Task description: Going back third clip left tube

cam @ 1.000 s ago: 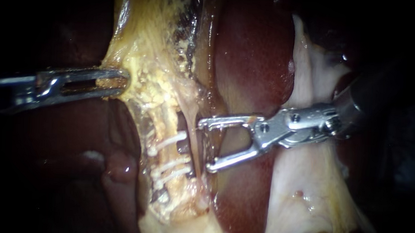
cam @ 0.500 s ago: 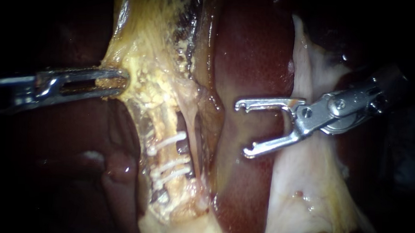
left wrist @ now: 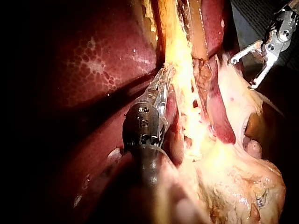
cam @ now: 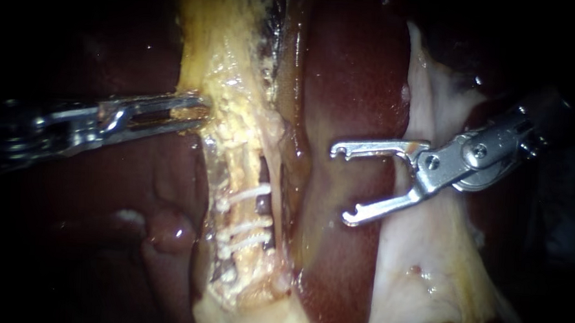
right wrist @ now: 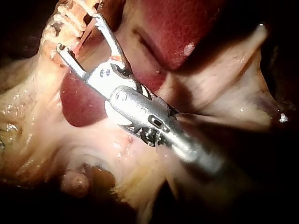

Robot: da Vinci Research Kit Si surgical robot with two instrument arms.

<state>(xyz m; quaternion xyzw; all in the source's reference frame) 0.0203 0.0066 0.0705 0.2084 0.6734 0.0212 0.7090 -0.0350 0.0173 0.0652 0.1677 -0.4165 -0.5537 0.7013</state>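
Right instrument (cam: pixel 339 183), jaws spread, empty, near left tube (cam: pixel 238 169) bearing three clips (cam: pixel 247 193); left instrument (cam: pixel 196 106) clamps fatty tissue (cam: pixel 230 133). Risk: hooked tips snagging liver (cam: pixel 349 86), hard pull shifting clips.

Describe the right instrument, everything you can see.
The right instrument is bright metal and comes in from the upper right on a dark shaft. A pinned wrist joint carries two slim jaws with small hooked tips. The jaws stand wide open and empty. They sit over the dark red liver, pointing toward the tube with its white clips, clear of both. Nothing visibly touches them.
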